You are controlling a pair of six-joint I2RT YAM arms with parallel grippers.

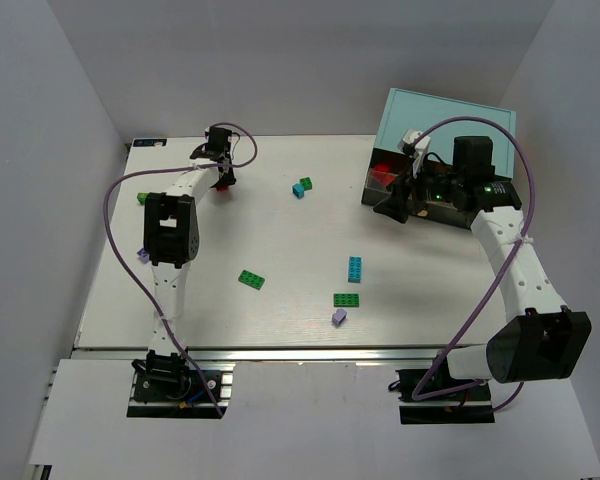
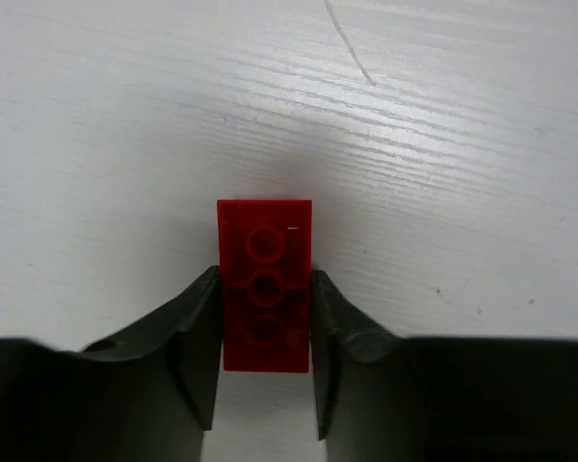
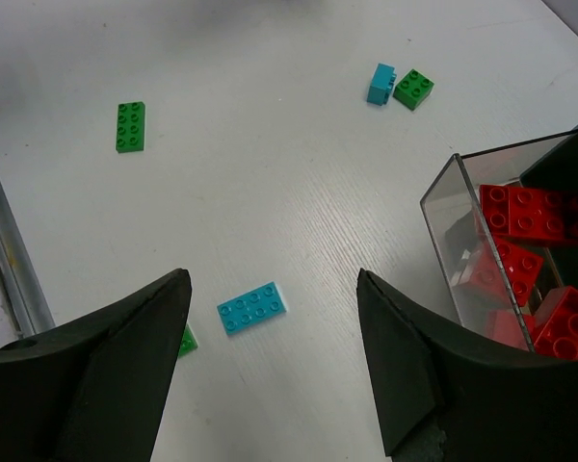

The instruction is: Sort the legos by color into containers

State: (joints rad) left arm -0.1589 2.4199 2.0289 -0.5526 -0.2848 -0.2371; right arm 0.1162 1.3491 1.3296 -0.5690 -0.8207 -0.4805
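At the far left of the table [image 1: 280, 240], the left gripper [image 2: 265, 277] was clenched on a red brick [image 2: 265, 226]. Its fingers [image 2: 193, 327] pressed against the brick's two long sides near the wrist end, and the other end stuck out past the tips. The brick lay studs down on the table. From above, this gripper stood low over the tabletop with a bit of red just beneath it.

On the right, the right gripper [image 3: 273, 279] was released, its jaws wide apart with nothing between them. It hung just beside the open drawer [image 3: 441, 207], a clear box pulled out of the teal cabinet [image 1: 450, 112] at the far right corner. Several red legos [image 3: 530, 214] lay heaped inside that drawer.

The other pieces lay loose on the table. A cyan plate [image 3: 251, 308] sat on the table below the right gripper's open jaws, with a green piece [image 3: 187, 339] half hidden behind one finger. A cyan block [image 3: 380, 83] and a green block [image 3: 413, 89] touched each other toward mid-table. A green plate [image 3: 130, 126] lay well apart from them. Seen from above, a lavender brick [image 1: 339, 316] lay nearest the front edge. A second lavender one [image 1: 143, 254] and a green bit [image 1: 142, 197] sat at the left edge, beside the left arm.
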